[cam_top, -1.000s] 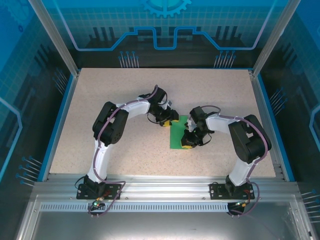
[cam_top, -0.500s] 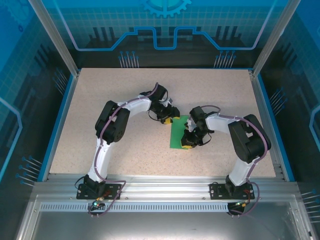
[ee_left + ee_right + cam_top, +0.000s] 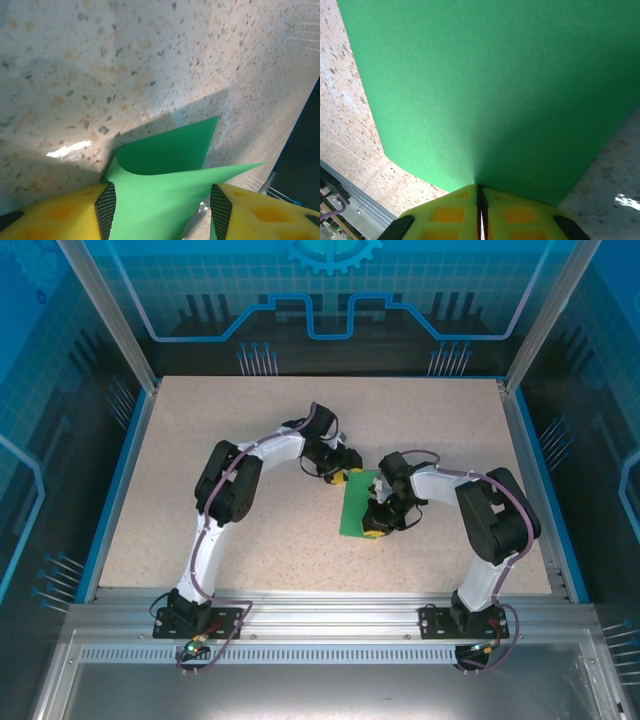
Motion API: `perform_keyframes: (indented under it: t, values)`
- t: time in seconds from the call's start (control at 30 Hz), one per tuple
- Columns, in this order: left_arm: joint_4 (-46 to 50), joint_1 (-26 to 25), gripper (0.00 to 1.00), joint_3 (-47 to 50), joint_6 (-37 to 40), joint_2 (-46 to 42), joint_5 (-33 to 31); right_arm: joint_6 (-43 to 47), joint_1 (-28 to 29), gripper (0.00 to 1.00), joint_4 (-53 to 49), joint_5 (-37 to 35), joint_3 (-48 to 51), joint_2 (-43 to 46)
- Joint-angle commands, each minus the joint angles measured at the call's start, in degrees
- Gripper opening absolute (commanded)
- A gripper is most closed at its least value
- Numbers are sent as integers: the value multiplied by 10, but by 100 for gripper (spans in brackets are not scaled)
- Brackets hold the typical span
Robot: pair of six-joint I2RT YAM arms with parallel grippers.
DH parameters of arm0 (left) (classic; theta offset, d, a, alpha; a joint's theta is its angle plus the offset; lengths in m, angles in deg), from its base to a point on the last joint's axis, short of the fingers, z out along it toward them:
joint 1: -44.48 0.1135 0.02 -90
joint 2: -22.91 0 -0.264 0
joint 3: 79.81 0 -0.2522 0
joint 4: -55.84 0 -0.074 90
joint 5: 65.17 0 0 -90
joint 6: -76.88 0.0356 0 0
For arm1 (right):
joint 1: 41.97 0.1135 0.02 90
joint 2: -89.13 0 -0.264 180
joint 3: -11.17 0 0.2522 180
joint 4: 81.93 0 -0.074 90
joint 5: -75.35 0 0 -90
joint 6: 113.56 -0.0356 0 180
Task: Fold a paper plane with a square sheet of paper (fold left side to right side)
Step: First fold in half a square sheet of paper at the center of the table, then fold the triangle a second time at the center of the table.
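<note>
From above, the wrists cover both places where a hand meets the paper. The sheet of paper (image 3: 356, 504) is a narrow upright rectangle, and its near right corner is hidden under the right hand (image 3: 374, 530). In the right wrist view the sheet runs off the top of the picture. Whether its edge is nipped between the yellow fingertips or only pressed under them cannot be made out.

The left arm rises from its base, bends at a dark elbow and reaches right. The left hand (image 3: 338, 477) sits at the sheet's far left corner. The right arm folds back on itself, its wrist turned down toward the sheet's near end. The sheet lies on the table (image 3: 230, 430), between the two hands and a little right of centre.

In the left wrist view the left hand's fingers (image 3: 106, 207) are spread. A lifted flap of the sheet lies in the gap, curling up from the table in a smooth bend with one corner pointing right. The right hand's fingers (image 3: 455, 212) are pressed together, meeting at the sheet's near edge.

The paper is thin, matte, bright green and unmarked. The table is pale speckled stone-like board. The fingers are yellow plastic with black ribbed pads.
</note>
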Motion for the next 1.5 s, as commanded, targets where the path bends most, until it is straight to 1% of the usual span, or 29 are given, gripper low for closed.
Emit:
perform_keyframes:
  t: [0.0, 0.37, 0.53, 0.7, 0.8, 0.9, 0.97, 1.03, 1.13, 1.27, 1.47]
  values:
    - [-49, 16, 57, -28, 3, 27, -38, 6, 4, 11, -35, -97, 19, -37]
    - [-56, 18, 58, -65, -14, 48, -34, 6, 4, 11, -34, -96, 14, -40]
    - [-42, 27, 58, -57, 3, 32, -43, 7, 3, 12, -17, -82, 14, -27]
    - [-52, 58, 59, 15, 34, -61, -65, 37, -3, 14, 29, -49, 6, 46]
    - [-60, 76, 59, 75, 54, -134, -77, 58, -16, 25, 31, -45, -9, 98]
    - [-60, 81, 59, 142, 74, -205, -84, 68, -49, 34, 27, -41, -17, 141]
    - [-66, 80, 59, 192, 76, -249, -80, 73, -78, 38, 19, -36, -21, 148]
    - [-82, 79, 59, 246, 65, -284, -68, 78, -99, 40, 10, -31, -30, 137]
    - [-109, 68, 58, 318, 47, -327, -56, 75, -114, 40, 11, -20, -38, 114]
    - [-143, 30, 57, 386, 16, -349, -50, 36, -115, 40, 32, -5, -36, 85]
    - [-157, -40, 56, 396, -7, -329, -62, -1, -113, 38, 40, 1, -40, 39]
